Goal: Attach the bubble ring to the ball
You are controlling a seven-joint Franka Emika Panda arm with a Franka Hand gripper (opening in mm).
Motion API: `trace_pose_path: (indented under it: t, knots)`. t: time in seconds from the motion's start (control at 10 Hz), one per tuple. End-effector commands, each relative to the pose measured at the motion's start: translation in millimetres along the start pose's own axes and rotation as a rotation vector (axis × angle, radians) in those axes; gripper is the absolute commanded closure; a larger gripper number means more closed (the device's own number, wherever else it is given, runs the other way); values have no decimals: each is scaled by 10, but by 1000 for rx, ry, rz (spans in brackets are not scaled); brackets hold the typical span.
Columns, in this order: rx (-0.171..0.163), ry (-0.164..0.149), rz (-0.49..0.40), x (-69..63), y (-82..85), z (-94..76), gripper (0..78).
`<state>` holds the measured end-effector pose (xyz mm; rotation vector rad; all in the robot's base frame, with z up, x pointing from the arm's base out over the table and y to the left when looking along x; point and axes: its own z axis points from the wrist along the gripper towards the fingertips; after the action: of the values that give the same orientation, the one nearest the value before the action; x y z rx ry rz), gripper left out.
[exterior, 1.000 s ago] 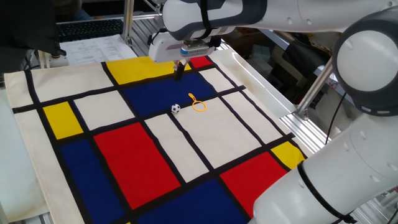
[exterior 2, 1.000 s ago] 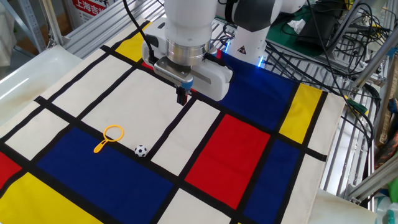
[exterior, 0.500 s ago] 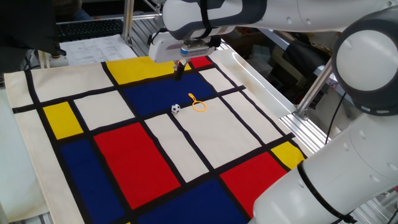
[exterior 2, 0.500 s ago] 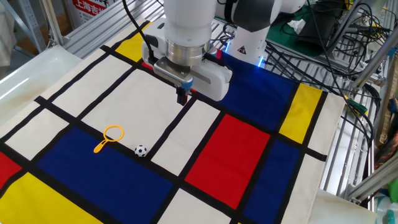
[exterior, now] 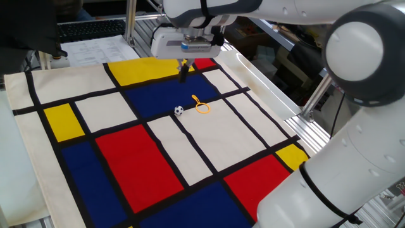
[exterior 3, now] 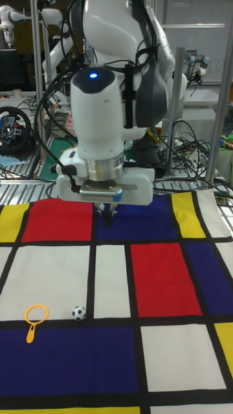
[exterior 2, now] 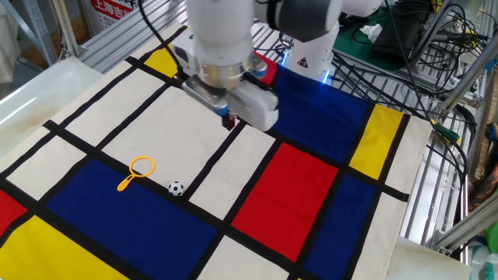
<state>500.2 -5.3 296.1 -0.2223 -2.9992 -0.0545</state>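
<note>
In the tall fixed view, the bubble ring (exterior 3: 35, 318) lies furthest left, flat on a white panel of the colour-block cloth (exterior 3: 162, 349), its loop uppermost in the picture and its short handle pointing down toward the blue panel below. Just to its right, near but not touching, the ball (exterior 3: 78, 313) rests on the same white panel, close to a black stripe. Further right and well apart from both, the gripper (exterior 3: 107, 222) hangs over the blue panel at the cloth's far edge, its dark fingers pressed together with no gap visible and nothing between them. In one fixed view the order is reversed: the ball (exterior: 179, 110) sits left of the bubble ring (exterior: 201, 105), both at the edge of the blue panel, with the gripper (exterior: 183, 73) above the boundary of the yellow and blue panels behind them. In the other fixed view the bubble ring (exterior 2: 138, 171) and the ball (exterior 2: 177, 187) lie low on the left, with the gripper (exterior 2: 229, 122) up to their right
</note>
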Motion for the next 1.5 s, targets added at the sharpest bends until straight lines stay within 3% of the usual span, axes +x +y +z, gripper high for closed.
trace_pose_path:
  t: [0.1,0.4,0.9,1.3,1.5]
  knots:
    - [-3,7,-13,-126,-171,-8,776]
    - [12,-20,-2,-191,-193,-25,776]
    - [10,-24,43,-219,-212,-23,776]
    - [11,-32,29,-219,-211,-23,776]
    - [23,-92,20,-219,-211,-23,776]
